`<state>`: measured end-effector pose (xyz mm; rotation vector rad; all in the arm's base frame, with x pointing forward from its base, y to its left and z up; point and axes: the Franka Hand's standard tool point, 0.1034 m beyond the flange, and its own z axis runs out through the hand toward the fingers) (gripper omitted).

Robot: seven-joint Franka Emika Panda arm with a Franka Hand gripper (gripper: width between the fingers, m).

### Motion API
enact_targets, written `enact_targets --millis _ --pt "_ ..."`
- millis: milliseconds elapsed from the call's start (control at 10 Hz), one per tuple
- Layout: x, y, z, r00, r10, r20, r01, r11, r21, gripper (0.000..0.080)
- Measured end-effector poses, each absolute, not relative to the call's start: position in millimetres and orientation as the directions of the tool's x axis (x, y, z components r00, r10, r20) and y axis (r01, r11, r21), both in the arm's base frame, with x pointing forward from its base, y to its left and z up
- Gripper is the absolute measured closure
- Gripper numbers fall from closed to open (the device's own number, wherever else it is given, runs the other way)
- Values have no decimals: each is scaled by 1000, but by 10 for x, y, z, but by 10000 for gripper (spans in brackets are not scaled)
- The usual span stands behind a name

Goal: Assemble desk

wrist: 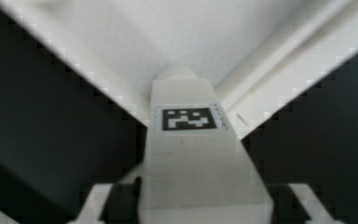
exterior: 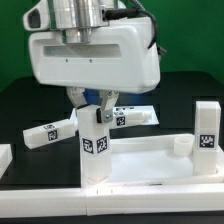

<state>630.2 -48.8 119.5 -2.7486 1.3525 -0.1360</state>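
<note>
Desk top (exterior: 150,165) of white plastic, a large flat rectangle with a raised rim, lies on the black table (exterior: 25,105) and fills the lower part of the exterior view. Its shallow recess holds a short round socket (exterior: 180,146) near the corner at the exterior view's right. In the wrist view the same desk top (wrist: 194,40) appears as a pale blurred wedge between dark areas of table.

The gripper (exterior: 93,110) hangs from a bulky white housing that cuts off the scene behind it. Its two fingers are clamped on the upper end of a short square-section white held leg (exterior: 95,150), which stands upright at the desk top's corner at the exterior view's left. White merges with white at the foot of this leg, so it cannot be told whether it sits in a socket. The wrist view looks down the held leg (wrist: 194,150) from the gripper (wrist: 208,205), with a finger at each side.

A second upright leg (exterior: 206,125) stands at the corner at the exterior view's right, just beside the round socket; its foot is hidden by the rim. Two more legs lie flat on the table behind the desk top: the left lying leg (exterior: 52,132) and the rear lying leg (exterior: 135,117), the latter partly hidden by the gripper.

Each leg bears a black-and-white square tag; the held leg's tag (wrist: 190,118) is sharpest in the wrist view.
</note>
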Motion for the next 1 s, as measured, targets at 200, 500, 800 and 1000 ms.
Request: enact_targets --millis 200,500,800,1000 --pt "6309 -498 1182 80 -995 -54 -989 -72 -127 514" --pt "6303 -484 1175 40 -997 -63 -992 -32 -120 383" --pt "6291 -482 1170 577 -817 -3 -809 -571 -141 170" --pt "6283 -465 1182 687 -726 16 -718 -682 -143 156"
